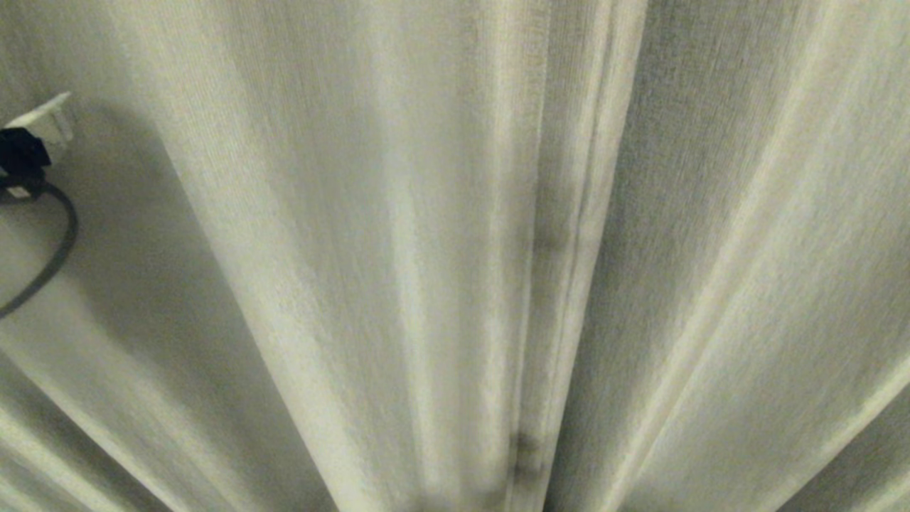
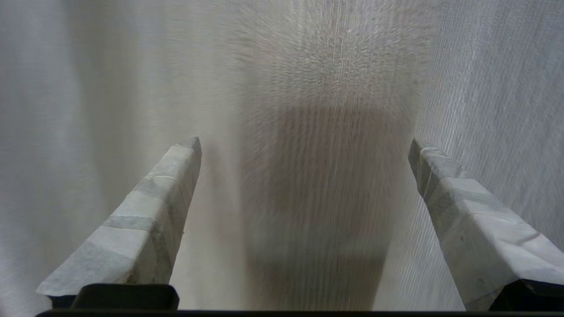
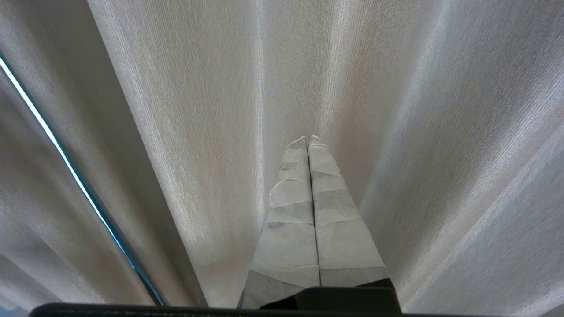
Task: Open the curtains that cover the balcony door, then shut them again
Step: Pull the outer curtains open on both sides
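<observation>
Head view, curtains: the curtains [image 1: 426, 249] fill nearly the whole picture as cream-beige woven pleats fanning out from the lower middle.
Head view, meeting edge: two hemmed edges run side by side down the middle, with a dark shadowed line [image 1: 561, 242] between them; they lie closed against each other.
Head view, left edge: the left tool, with white taped fingers, a black body [image 1: 21, 156] and a black cable [image 1: 53, 263] looping downward, shows in front of the fabric.
Left wrist view, left tool: the left tool [image 2: 304, 147] is released, its two tape-wrapped fingers [image 2: 150, 220] spread wide apart with nothing between them.
Left wrist view, curtains: woven fabric stands right before the fingertips; whether it touches them cannot be told. A darker brownish patch [image 2: 326, 189] lies on the cloth between the fingers.
Right wrist view, right tool: the right tool [image 3: 308, 138] is clenched, its taped fingers pressed flat together on nothing.
Right wrist view, curtains: pleats rise ahead of the tips; a thin bright slit [image 3: 66, 163] shows between two folds to one side.
</observation>
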